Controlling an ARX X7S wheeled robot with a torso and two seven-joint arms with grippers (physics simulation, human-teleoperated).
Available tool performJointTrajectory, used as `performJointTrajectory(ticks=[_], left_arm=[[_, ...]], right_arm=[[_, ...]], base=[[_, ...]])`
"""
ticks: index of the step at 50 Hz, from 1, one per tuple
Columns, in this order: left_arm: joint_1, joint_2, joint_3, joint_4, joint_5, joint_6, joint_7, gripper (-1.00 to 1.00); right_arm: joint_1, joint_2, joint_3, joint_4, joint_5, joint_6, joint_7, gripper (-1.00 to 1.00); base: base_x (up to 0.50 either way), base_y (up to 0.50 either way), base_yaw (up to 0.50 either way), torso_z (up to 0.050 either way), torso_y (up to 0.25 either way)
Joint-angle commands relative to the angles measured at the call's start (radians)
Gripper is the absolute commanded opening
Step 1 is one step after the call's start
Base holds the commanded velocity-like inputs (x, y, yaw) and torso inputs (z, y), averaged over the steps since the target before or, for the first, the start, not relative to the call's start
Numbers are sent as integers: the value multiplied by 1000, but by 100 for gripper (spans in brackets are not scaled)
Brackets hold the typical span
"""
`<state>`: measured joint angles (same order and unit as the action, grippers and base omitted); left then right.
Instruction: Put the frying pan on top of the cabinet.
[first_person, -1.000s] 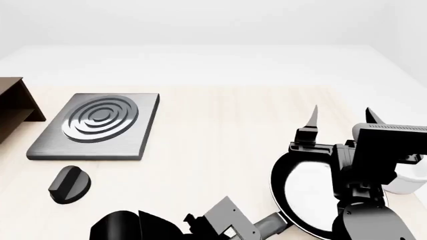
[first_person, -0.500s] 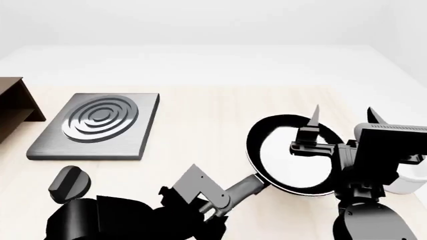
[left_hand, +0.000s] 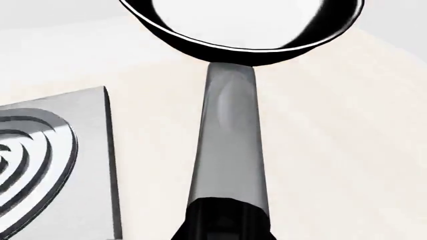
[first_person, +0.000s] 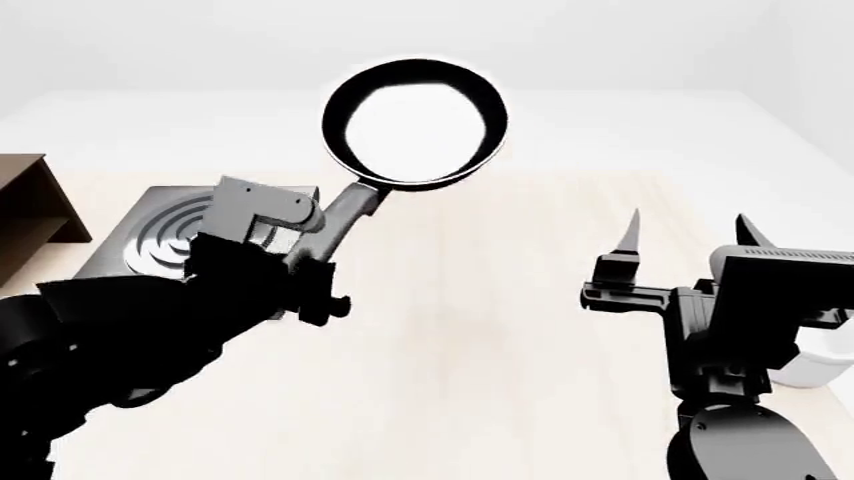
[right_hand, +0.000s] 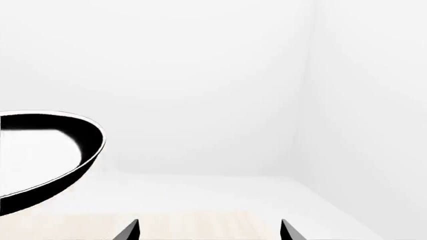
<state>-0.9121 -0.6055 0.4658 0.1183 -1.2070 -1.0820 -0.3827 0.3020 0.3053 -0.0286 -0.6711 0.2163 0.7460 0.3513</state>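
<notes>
Head view: frying pan was raised above the surface, toward its far edge.
Hold: left gripper fingers clamped the handle's end.
Handling: rigid, pan-heavy; likely droops.
Right gripper: fingers wide, empty.
Cabinet: left edge.

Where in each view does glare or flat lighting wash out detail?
Head view: the frying pan interior glares blank white. Left wrist view: a pale sheen streaks the handle, and the hob looks bright. Right wrist view: white walls nearly featureless, no shadows.
</notes>
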Motion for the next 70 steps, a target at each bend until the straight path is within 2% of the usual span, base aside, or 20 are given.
performJointTrajectory(ticks=[1, 3, 5, 13, 17, 22, 33, 43, 53, 61, 66, 70], left_arm=[[-347, 72, -71, -344, 124, 6, -70, -100], [-403, 88, -49, -414, 175, 28, -66, -100], [-515, 124, -18, -593, 252, 70, -37, -100], [-730, 222, 67, -1051, 422, 231, 83, -100], [-868, 310, 107, -1421, 522, 403, 145, -100], [-865, 303, -2, -1427, 600, 379, 69, -100], [-851, 292, -401, -1427, 917, 347, -127, -100], [-844, 267, -622, -1427, 1128, 350, -227, -100], [-832, 232, -702, -1427, 1186, 321, -256, -100], [-808, 196, -780, -1427, 1196, 311, -379, -100], [-789, 173, -797, -1427, 1203, 312, -422, -100], [-783, 168, -796, -1427, 1205, 310, -409, -100]], right_arm=[[1, 2, -3, 5, 5, -1, 2, 100], [1, 1, -3, 8, 6, -1, 3, 100], [1, 2, -6, 9, 5, -3, 3, 100], [1, 3, -8, 14, 8, -7, 4, 100], [1, 3, -15, 23, 6, -11, 5, 100], [1, 4, -14, 24, 8, -13, 7, 100], [2, 6, -23, 35, 6, -19, 9, 100], [2, 8, -27, 36, 9, -20, 11, 100], [2, 9, -34, 41, 9, -22, 14, 100], [2, 12, -32, 37, 13, -20, 17, 100], [3, 12, -35, 40, 14, -20, 18, 100], [4, 13, -36, 43, 16, -21, 19, 100]], base=[[0, 0, 0, 0, 0], [0, 0, 0, 0, 0], [0, 0, 0, 0, 5], [0, 0, 0, 0, 1], [0, 0, 0, 0, 3], [0, 0, 0, 0, 2], [0, 0, 0, 0, 1], [0, 0, 0, 2, 2], [0, 0, 0, 0, 1], [0, 0, 0, 0, 0], [0, 0, -1, 0, 2], [0, 0, -1, 3, 0]])
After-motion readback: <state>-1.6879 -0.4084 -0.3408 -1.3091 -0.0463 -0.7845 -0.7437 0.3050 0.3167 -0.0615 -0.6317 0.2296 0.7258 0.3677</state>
